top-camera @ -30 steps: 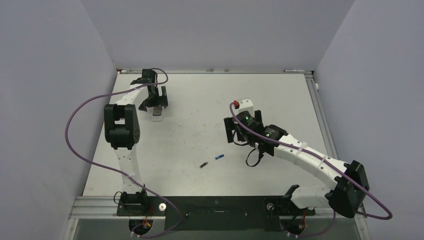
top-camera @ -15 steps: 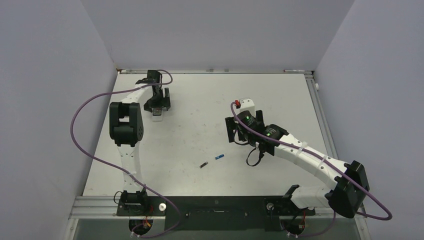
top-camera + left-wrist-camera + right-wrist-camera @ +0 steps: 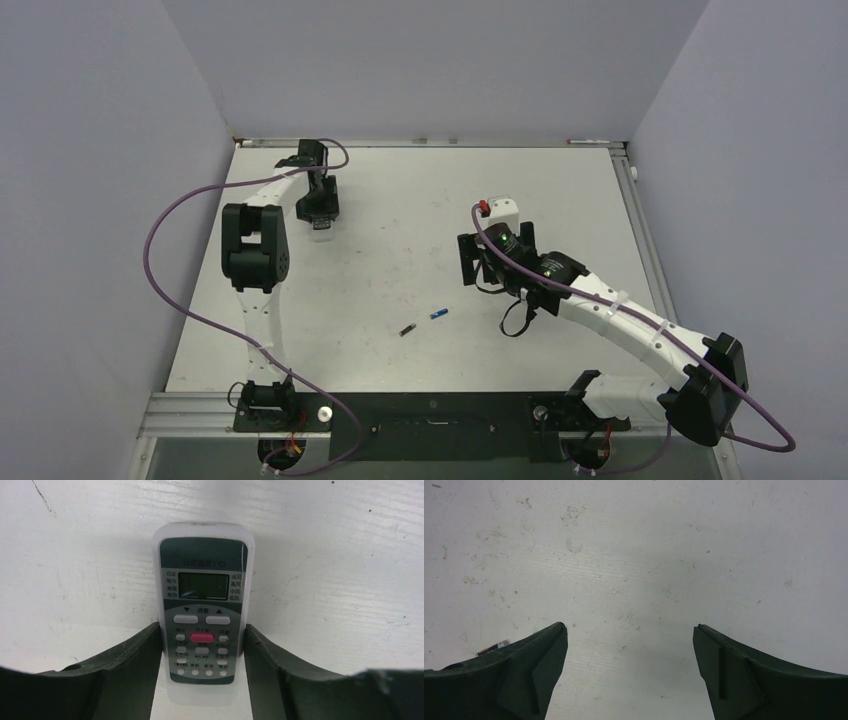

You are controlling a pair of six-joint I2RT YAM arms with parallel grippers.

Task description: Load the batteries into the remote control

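The remote control (image 3: 202, 600) lies face up at the table's far left, with its screen and grey buttons showing. My left gripper (image 3: 202, 626) straddles its lower half, and both fingers press against its long sides. From above, that gripper (image 3: 320, 208) covers most of the remote control (image 3: 320, 229). The blue battery (image 3: 438, 314) and the dark battery (image 3: 406, 329) lie loose mid-table, close together. My right gripper (image 3: 468, 262) hangs open to the right of them with nothing in it (image 3: 629, 626). One battery (image 3: 494, 647) peeks out beside its left finger.
White table (image 3: 400, 200) with scuff marks, enclosed by grey walls on three sides. A purple cable (image 3: 170, 290) loops off the left arm beyond the table's left edge. The right arm's links (image 3: 610, 315) cross the table's right half.
My left gripper has shifted onto the remote control and its jaws have closed in against the sides. The right gripper has drifted slightly right, still open.
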